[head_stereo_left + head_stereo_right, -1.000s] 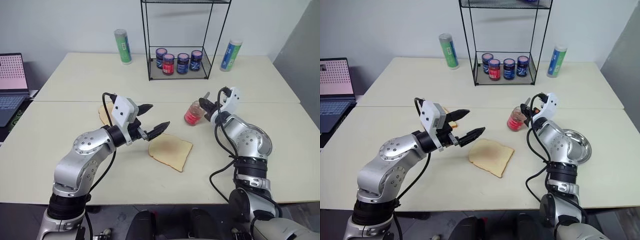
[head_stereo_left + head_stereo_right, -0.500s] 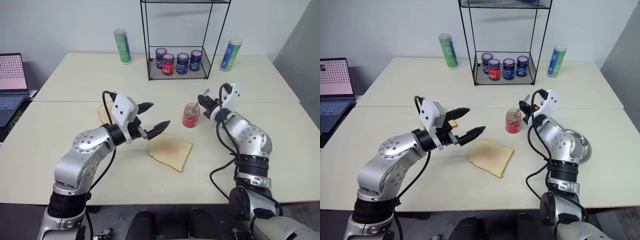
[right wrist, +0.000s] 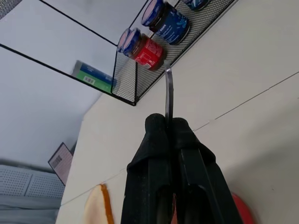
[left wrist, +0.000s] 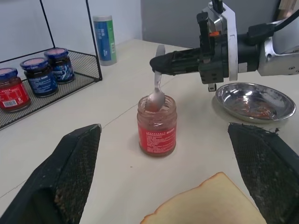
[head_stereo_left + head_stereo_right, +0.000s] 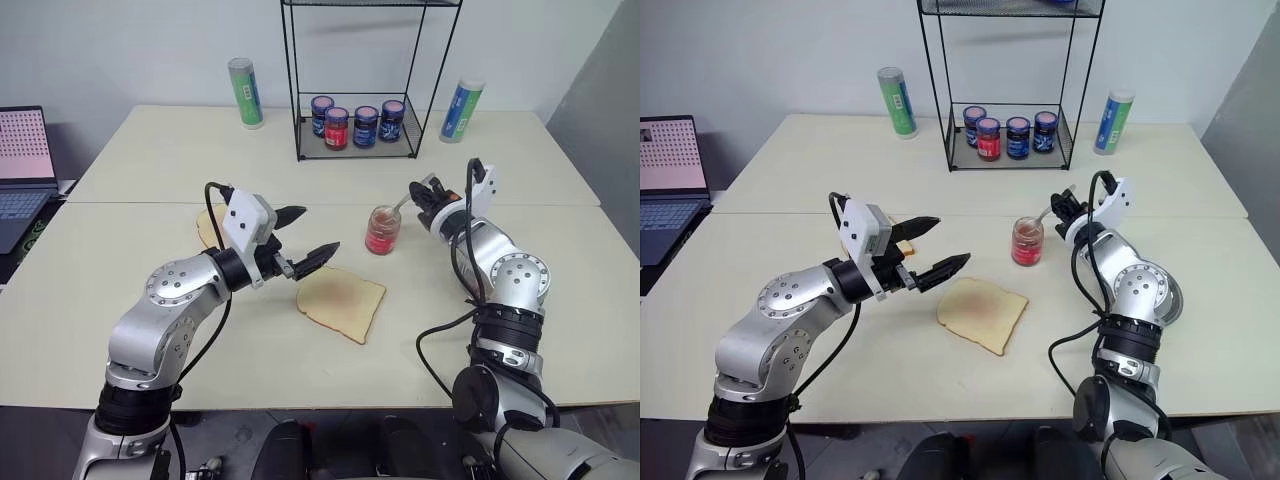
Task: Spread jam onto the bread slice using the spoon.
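Note:
The jam jar (image 5: 381, 230) stands upright and lidless on the table, right of centre. My right gripper (image 5: 425, 192) is shut on the handle of the spoon (image 4: 158, 91), just right of the jar and above its rim. The spoon slants down with its bowl at the jar's mouth. The bread slice (image 5: 340, 303) lies flat in front of the jar, with a faint reddish patch in its middle. My left gripper (image 5: 318, 230) hovers open and empty above the table, just left of the bread.
A toasted slice (image 5: 210, 225) lies behind my left gripper. A steel dish (image 4: 254, 100) with red smears sits right of the jar. At the back stand a wire rack (image 5: 362, 120) with lidded jars, a green tube (image 5: 245, 92) and a blue tube (image 5: 462, 110). A laptop (image 5: 25, 170) is far left.
My right gripper has rolled and drawn a little up and to the right with the spoon. The jar, tilted a second ago, now stands upright. The left arm has not moved.

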Controlling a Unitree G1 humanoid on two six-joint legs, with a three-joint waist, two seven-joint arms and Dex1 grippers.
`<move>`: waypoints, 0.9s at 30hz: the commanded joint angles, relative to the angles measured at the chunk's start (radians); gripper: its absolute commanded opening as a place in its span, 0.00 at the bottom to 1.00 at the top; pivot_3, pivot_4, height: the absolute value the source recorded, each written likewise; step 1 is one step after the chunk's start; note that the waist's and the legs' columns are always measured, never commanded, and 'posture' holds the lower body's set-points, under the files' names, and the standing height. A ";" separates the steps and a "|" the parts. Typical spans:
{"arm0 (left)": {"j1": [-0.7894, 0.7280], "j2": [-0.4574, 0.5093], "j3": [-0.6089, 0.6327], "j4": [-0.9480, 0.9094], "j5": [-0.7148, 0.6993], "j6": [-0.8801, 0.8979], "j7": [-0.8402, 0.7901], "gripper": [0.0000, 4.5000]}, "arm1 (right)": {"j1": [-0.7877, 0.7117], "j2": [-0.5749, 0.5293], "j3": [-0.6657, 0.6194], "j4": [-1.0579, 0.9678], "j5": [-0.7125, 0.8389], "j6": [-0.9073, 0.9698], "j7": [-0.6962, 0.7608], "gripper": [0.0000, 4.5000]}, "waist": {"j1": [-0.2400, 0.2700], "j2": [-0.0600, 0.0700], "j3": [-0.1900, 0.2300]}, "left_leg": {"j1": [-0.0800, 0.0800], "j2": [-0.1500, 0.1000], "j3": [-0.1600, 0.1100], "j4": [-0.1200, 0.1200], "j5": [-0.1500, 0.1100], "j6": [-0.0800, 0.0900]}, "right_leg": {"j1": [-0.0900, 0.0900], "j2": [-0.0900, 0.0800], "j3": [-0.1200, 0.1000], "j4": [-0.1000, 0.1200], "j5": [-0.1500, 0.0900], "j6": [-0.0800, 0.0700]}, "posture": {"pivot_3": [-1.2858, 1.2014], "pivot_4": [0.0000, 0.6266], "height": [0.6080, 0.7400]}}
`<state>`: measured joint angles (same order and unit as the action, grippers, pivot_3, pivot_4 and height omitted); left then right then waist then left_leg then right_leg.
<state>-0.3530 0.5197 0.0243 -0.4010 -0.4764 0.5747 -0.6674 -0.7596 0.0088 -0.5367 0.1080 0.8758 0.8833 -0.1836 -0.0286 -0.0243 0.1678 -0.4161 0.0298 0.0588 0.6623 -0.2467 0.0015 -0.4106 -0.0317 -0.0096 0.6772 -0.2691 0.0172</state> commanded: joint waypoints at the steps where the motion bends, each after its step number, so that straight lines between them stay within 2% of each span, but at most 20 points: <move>1: -0.021 0.009 0.011 -0.009 0.000 -0.026 -0.011 1.00 | -0.025 0.008 -0.031 -0.037 0.067 -0.023 -0.035 0.01 | 0.000 0.000 0.000 | 0.000 0.000 0.000 0.000 0.000 0.000 | 0.000 0.000 0.000 0.000 0.000 0.000 | 0.52 0.24 1.00; 7: -0.034 0.014 0.007 0.007 0.001 -0.031 -0.026 1.00 | -0.021 0.018 -0.057 -0.045 0.134 -0.044 -0.078 0.01 | 0.000 0.000 0.000 | 0.000 0.000 0.000 0.000 0.000 0.000 | 0.000 0.000 0.000 0.000 0.000 0.000 | 0.52 0.24 1.00; 11: -0.050 0.031 0.009 0.020 -0.006 -0.037 -0.062 1.00 | -0.021 0.031 -0.092 -0.069 0.225 -0.067 -0.115 0.01 | 0.000 0.000 0.000 | 0.000 0.000 0.000 0.000 0.000 0.000 | 0.000 0.000 0.000 0.000 0.000 0.000 | 0.52 0.24 1.00; 15: -0.063 0.056 0.023 0.020 -0.034 -0.034 -0.115 1.00 | -0.016 0.020 -0.064 -0.161 0.340 -0.027 -0.121 0.01 | -0.001 0.001 0.001 | -0.001 0.000 0.000 -0.001 0.000 0.000 | -0.001 0.000 0.000 -0.001 0.000 0.000 | 0.52 0.24 1.00; 19: -0.040 0.102 0.043 -0.019 -0.072 -0.017 -0.168 1.00 | 0.017 -0.057 0.064 -0.287 0.366 0.076 -0.069 0.01 | -0.002 0.001 0.001 | -0.002 0.000 0.000 -0.002 0.000 0.000 | -0.002 0.000 0.000 -0.002 0.000 0.000 | 0.52 0.24 1.00; 22: 0.044 0.145 0.077 -0.098 -0.100 -0.002 -0.181 1.00 | 0.066 -0.096 0.166 -0.380 0.370 0.123 -0.040 0.01 | -0.004 0.001 0.001 | -0.002 0.001 0.000 -0.002 0.000 0.000 | -0.002 0.000 0.000 -0.003 0.000 0.000 | 0.52 0.24 1.00; 27: 0.286 0.168 0.189 -0.270 -0.182 0.044 -0.143 1.00 | 0.137 -0.142 0.344 -0.502 0.287 0.118 0.057 0.01 | -0.009 0.001 0.002 | -0.002 0.002 0.001 -0.003 0.000 0.000 | -0.002 0.000 0.001 -0.004 0.000 0.000 | 0.52 0.24 1.00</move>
<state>-0.1175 0.6767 0.1502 -0.5789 -0.6170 0.6102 -0.8317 -0.6222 -0.1240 -0.2470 -0.3176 1.1876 1.0159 -0.1783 -0.0375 -0.0228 0.1695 -0.4178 0.0318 0.0592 0.6594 -0.2470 0.0016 -0.4126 -0.0316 -0.0090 0.6736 -0.2696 0.0169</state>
